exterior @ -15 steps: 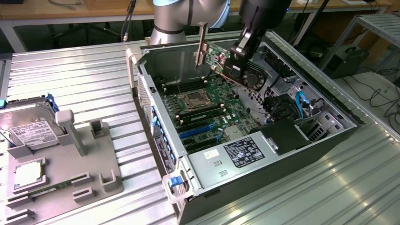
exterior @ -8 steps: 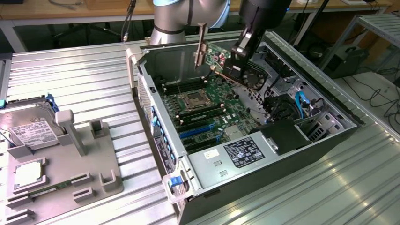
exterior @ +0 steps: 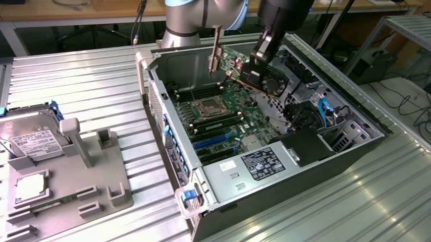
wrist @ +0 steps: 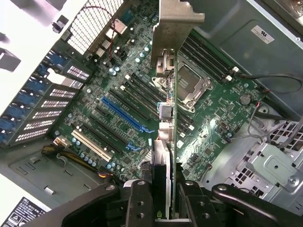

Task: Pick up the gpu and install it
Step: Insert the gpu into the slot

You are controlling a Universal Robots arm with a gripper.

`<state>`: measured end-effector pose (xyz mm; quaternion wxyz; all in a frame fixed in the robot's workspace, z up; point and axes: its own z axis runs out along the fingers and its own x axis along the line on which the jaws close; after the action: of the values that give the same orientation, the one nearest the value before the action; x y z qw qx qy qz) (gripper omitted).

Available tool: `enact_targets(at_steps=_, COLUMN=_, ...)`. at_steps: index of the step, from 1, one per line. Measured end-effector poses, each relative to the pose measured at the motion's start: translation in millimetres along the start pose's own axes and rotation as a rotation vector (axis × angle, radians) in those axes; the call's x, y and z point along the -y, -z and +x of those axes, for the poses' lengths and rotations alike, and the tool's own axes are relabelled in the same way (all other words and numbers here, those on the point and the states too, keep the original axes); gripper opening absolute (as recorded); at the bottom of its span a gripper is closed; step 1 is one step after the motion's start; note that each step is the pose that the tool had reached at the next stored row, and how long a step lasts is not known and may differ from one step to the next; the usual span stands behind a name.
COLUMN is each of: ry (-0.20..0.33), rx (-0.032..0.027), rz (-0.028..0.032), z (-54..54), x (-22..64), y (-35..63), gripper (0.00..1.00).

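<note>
Exterior view: gripping the gpu (exterior: 267,80) in partly closed jaws, high over the open computer case (exterior: 156,91) lying on the desk (exterior: 81,75), well clear of the motherboard (exterior: 232,101), with the metal bracket (exterior: 217,49) hanging at the card's far end. Keep the card on edge and steady; lower only once squared to the blue slots (exterior: 211,142).

Wrist view: clamping the gpu (wrist: 171,118) around its middle, fingers (wrist: 140,203) pressed against both faces, looking down its thin edge onto the motherboard. Seems to cross the long blue slot (wrist: 124,115) at an angle rather than run along it. Turn the wrist until the metal bracket (wrist: 176,26) faces the row of slot covers (wrist: 52,106), match edge to slot, and push evenly, never forcing against a corner.
</note>
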<state>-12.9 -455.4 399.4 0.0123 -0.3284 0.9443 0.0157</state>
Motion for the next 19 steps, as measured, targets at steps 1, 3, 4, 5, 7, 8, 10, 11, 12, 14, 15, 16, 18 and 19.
enact_targets(at_steps=1, ry=0.006, rx=0.0000, rz=-0.0003, z=0.0, x=0.0, y=0.0, gripper=0.27)
enact_targets(at_steps=3, ry=0.018, rx=0.0001, rz=-0.0012, z=0.1, x=0.1, y=0.0, gripper=0.27)
enact_targets(at_steps=4, ry=0.023, rx=0.0001, rz=-0.0015, z=0.1, x=0.1, y=0.0, gripper=0.27)
enact_targets(at_steps=5, ry=0.028, rx=0.0000, rz=-0.0017, z=0.1, x=0.1, y=0.0, gripper=0.27)
enact_targets(at_steps=7, ry=0.039, rx=-0.0001, rz=-0.0022, z=0.1, x=0.2, y=0.0, gripper=0.27)
enact_targets(at_steps=8, ry=0.045, rx=-0.0002, rz=-0.0024, z=0.2, x=0.2, y=0.0, gripper=0.27)
enact_targets(at_steps=10, ry=0.056, rx=-0.0005, rz=-0.0028, z=0.2, x=0.2, y=0.0, gripper=0.27)
enact_targets(at_steps=11, ry=0.063, rx=-0.0005, rz=-0.0031, z=0.2, x=0.2, y=0.0, gripper=0.27)
enact_targets(at_steps=12, ry=0.070, rx=-0.0007, rz=-0.0033, z=0.2, x=0.2, y=0.0, gripper=0.27)
enact_targets(at_steps=14, ry=0.089, rx=-0.0013, rz=-0.0039, z=0.2, x=0.2, y=0.0, gripper=0.27)
enact_targets(at_steps=15, ry=0.098, rx=-0.0013, rz=-0.0042, z=0.2, x=0.2, y=0.0, gripper=0.27)
enact_targets(at_steps=16, ry=0.105, rx=-0.0016, rz=-0.0045, z=0.2, x=0.2, y=0.0, gripper=0.27)
enact_targets(at_steps=18, ry=0.118, rx=-0.0019, rz=-0.0049, z=0.2, x=0.2, y=0.0, gripper=0.27)
enact_targets(at_steps=19, ry=0.126, rx=-0.0020, rz=-0.0052, z=0.2, x=0.2, y=0.0, gripper=0.27)
